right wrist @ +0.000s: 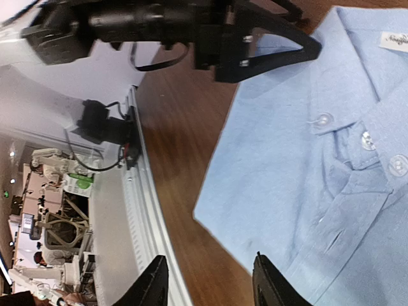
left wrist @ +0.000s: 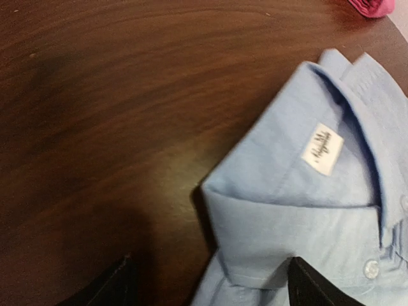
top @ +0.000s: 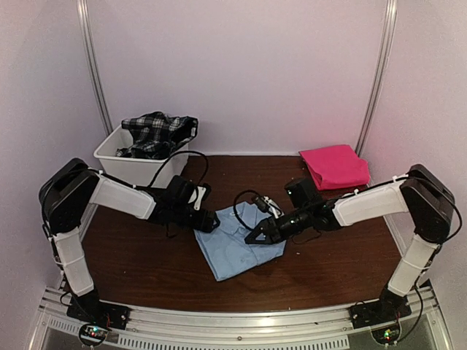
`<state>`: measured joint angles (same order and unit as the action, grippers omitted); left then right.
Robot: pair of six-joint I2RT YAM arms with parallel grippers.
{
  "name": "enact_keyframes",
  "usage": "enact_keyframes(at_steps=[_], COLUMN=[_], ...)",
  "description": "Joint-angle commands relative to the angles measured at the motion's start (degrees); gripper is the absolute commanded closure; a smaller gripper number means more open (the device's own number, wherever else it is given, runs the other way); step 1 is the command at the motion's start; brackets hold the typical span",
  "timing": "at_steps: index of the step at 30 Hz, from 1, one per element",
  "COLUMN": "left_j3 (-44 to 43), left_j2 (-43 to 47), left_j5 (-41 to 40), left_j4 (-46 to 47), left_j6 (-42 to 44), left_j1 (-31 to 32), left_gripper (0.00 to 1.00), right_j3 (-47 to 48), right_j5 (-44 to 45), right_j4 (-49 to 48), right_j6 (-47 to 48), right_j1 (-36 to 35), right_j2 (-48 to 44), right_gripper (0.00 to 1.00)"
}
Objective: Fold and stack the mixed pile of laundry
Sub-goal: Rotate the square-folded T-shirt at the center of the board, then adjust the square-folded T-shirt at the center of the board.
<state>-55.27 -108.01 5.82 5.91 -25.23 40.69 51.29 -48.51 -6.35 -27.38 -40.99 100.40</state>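
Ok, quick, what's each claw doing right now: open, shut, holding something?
Left claw: open over a corner of the blue shirt, gripping nothing.
Right claw: open at the shirt's edge, holding nothing.

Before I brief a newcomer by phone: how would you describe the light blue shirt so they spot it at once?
On the dark wooden table, near its centre, lies the light blue shirt. Its collar, white buttons and white neck label set it apart from the pink cloth at the far right and the plaid garment in the white tub at the far left.
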Motion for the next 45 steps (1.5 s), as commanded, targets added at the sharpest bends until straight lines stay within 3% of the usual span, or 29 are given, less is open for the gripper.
enact_keyframes(at_steps=[1, 5, 7, 12, 18, 22, 27, 31, 34, 36, 39, 41, 44, 45], left_j3=[-0.4, -0.1, -0.1, 0.2, -1.8, -3.5, -4.6, -4.5, -4.1, -4.1, -4.3, -4.3, -4.1, -3.6], left_j2=[0.4, 3.2, 3.3, 4.6, 6.6, 4.0, -1.6, -4.1, -4.7, -4.8, -4.9, -4.9, -4.3, -3.7], left_j5=[0.2, 2.2, 1.9, 2.5, 2.8, 3.2, 2.9, 2.4, 1.9, 1.4, 0.9, 1.3, 2.3, 3.0], left_j4=[-3.8, -2.9, -3.7, -4.0, -4.3, -3.8, -2.0, -1.2, -1.2, -1.8, -2.7, -2.9, -2.5, -1.8], left_j6=[3.8, 5.4, 5.9, 7.5, 11.0, 11.2, 9.6, 7.9, 7.2, 7.0, 7.2, 7.5, 7.6, 7.6], left_j1=[-2.2, -1.9, -1.9, -1.3, 1.8, 2.3, 1.9, 1.0, 0.3, 0.0, -0.3, -0.3, -0.3, -0.3], left_gripper=[0.15, 0.14, 0.14, 0.14, 0.15, 0.16, 0.16, 0.17, 0.18, 0.18, 0.17, 0.17, 0.17, 0.17], right_j3=[-6.1, -10.6, -12.8, -15.6, -13.0, -13.1, -14.6, -17.7, -19.7, -20.7, -20.5, -18.0, -8.4, -6.9], right_j5=[-8.3, -0.3, 1.6, 2.1, -1.7, -8.0, -18.1, -21.6, -21.5, -21.4, -21.4, -19.8, -4.9, -0.9], right_j4=[-15.3, -7.4, -6.4, -12.1, -21.6, -34.4, -62.5, -84.4, -87.6, -82.3, -63.1, -41.0, 9.3, 14.7], right_j6=[-11.1, -6.0, -4.4, -3.9, -6.1, -11.7, -29.7, -48.1, -55.2, -54.3, -44.8, -31.1, -2.4, 0.8], right_j1=[4.6, 12.5, 15.1, 19.6, 20.2, 20.3, 18.7, 17.6, 17.5, 17.3, 16.8, 16.8, 17.2, 17.9], right_j2=[-11.3, -16.6, -15.7, -10.8, -0.1, 6.6, 14.4, 14.5, 9.8, 4.0, -6.8, -14.7, -21.5, -22.4], right_gripper=[0.54, 0.43, 0.32, 0.11, 0.08, 0.09, 0.19, 0.26, 0.30, 0.30, 0.30, 0.29, 0.23, 0.23])
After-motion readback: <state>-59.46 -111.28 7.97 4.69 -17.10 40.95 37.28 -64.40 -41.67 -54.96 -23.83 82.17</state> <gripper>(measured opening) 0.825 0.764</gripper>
